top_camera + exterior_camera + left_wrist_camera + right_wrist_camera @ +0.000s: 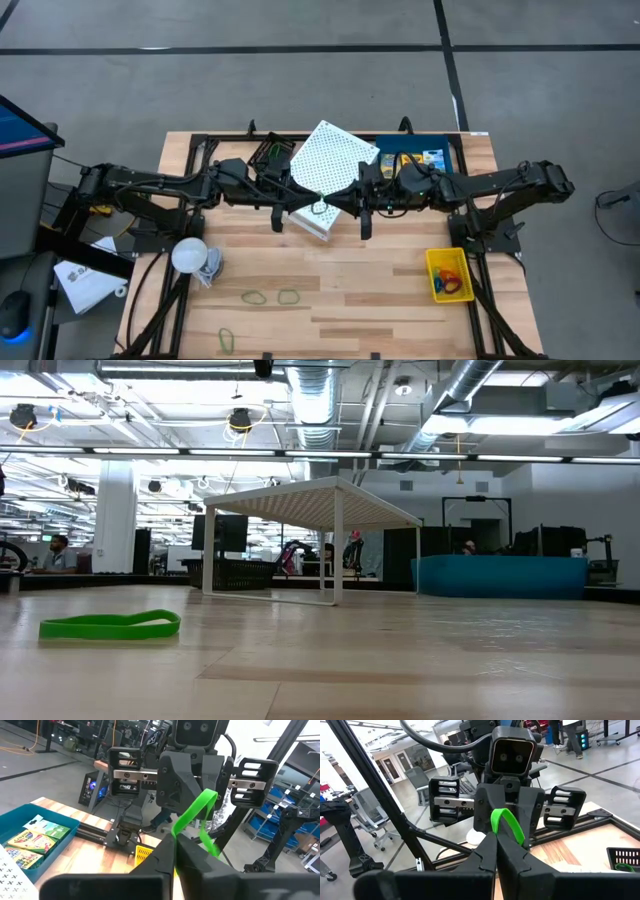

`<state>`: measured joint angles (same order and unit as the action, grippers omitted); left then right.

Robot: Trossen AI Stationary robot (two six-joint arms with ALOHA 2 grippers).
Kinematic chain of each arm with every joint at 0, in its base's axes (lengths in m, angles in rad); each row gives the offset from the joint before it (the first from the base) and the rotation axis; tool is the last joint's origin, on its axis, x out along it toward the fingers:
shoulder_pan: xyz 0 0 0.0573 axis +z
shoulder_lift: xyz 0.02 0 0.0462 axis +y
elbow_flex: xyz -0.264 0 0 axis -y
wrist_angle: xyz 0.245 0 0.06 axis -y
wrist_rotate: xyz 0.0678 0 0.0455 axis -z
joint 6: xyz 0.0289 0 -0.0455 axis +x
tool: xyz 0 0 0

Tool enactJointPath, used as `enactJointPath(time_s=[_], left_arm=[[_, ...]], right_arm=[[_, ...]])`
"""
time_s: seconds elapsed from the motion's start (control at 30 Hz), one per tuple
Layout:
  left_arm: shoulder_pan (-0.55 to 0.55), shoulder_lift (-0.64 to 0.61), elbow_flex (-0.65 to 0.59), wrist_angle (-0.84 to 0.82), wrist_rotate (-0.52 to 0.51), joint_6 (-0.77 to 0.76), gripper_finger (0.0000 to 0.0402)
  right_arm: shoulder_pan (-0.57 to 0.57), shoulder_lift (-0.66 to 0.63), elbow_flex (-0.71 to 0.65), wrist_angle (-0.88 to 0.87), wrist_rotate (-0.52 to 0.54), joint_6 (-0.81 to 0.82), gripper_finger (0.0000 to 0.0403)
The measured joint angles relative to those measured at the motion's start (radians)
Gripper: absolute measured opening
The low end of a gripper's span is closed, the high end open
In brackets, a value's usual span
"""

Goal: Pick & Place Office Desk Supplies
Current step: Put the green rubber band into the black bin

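Note:
Both grippers meet tip to tip above the table's middle, by the white perforated stand (325,165). Between them is one green rubber band (320,208). My left gripper (175,842) is shut on it, and so is my right gripper (496,842). The blue tray (415,158) holds the crayon packs (35,840). The yellow tray (448,272) holds red-handled scissors and small blue and green items. The black tray (270,155) sits at the far edge. Three more green bands (255,296) lie flat near the near edge; one of them (110,625) also shows in the low view. My left gripper pinches the green band's near end (176,831) between its two fingertips, coming level from the table's left. The loop (205,802) stands up out of the fingers toward the other gripper, lifted clear of the table. My right gripper pinches the band's lower end (495,827) between its two fingertips, coming level from the table's right. The loop (509,820) rises above the fingers in front of the left gripper, clear of the table.
The white stand (310,510) rises on thin legs just beyond the grippers. A white round bulb-like object (190,255) lies at the table's left. Black frame rails run along the far edge and both sides. Bare wood lies across the table's near middle.

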<state>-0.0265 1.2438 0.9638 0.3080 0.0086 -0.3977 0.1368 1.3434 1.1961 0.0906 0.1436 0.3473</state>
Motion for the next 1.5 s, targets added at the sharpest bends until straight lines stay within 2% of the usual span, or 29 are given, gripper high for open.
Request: enactJointPath(time_s=[0.4, 1.0, 1.23, 1.5], left_arm=[[0.000, 0.000, 0.000, 0.011, 0.000, 0.000, 0.0001], [0.000, 0.000, 0.000, 0.007, 0.000, 0.000, 0.0001], [0.000, 0.000, 0.000, -0.030, 0.000, 0.000, 0.0001], [0.034, -0.001, 0.000, -0.108, -0.035, 0.025, 0.0001]], right_arm=[[0.000, 0.000, 0.000, 0.022, 0.001, -0.006, 0.0006], [0.000, 0.000, 0.000, 0.056, 0.022, -0.007, 0.0161], [0.000, 0.000, 0.000, 0.071, 0.022, -0.007, 0.0190], [0.000, 0.000, 0.000, 0.071, 0.022, -0.006, 0.0193]])
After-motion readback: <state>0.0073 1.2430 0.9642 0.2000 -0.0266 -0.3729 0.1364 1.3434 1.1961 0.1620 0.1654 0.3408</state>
